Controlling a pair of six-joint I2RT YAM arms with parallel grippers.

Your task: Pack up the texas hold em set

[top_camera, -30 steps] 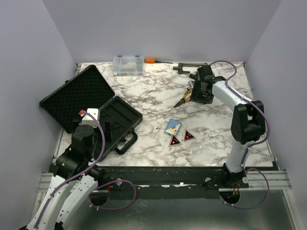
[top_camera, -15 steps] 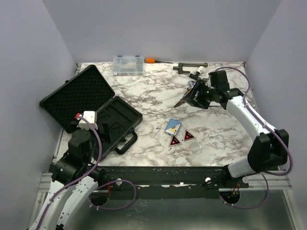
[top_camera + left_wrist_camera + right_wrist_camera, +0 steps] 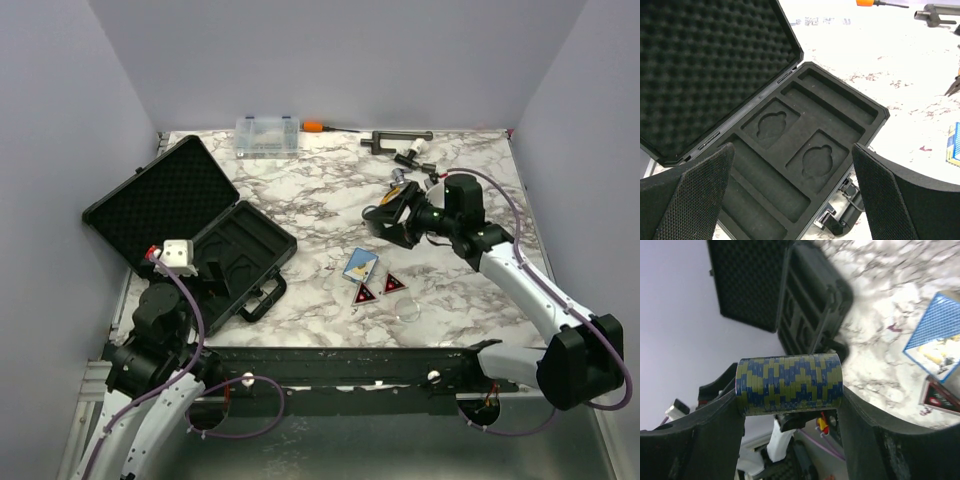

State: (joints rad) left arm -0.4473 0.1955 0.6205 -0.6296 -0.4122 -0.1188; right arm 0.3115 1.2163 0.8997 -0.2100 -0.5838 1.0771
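Note:
The black briefcase (image 3: 160,200) lies open at the left, its foam lid up and its moulded tray (image 3: 245,245) bare. My left gripper (image 3: 200,268) is open and empty well above the tray. My right gripper (image 3: 392,213) is shut on a stack of blue-and-olive chips (image 3: 789,383), held sideways above the table right of centre. The blue-faced card deck (image 3: 360,264), two red-black triangles (image 3: 365,294) and the clear disc (image 3: 408,308) lie in front of it. The deck (image 3: 937,342) also shows in the right wrist view.
A clear compartment box (image 3: 267,134), an orange-handled screwdriver (image 3: 315,126) and a dark tool (image 3: 395,138) lie along the back edge. Small grey pieces (image 3: 415,152) sit behind my right gripper. The case handle (image 3: 262,297) juts toward the front edge.
My right arm has swung from the back by the pliers forward and left, turning the chip stack toward the case. My left arm has turned its gripper a little, nearly in place.

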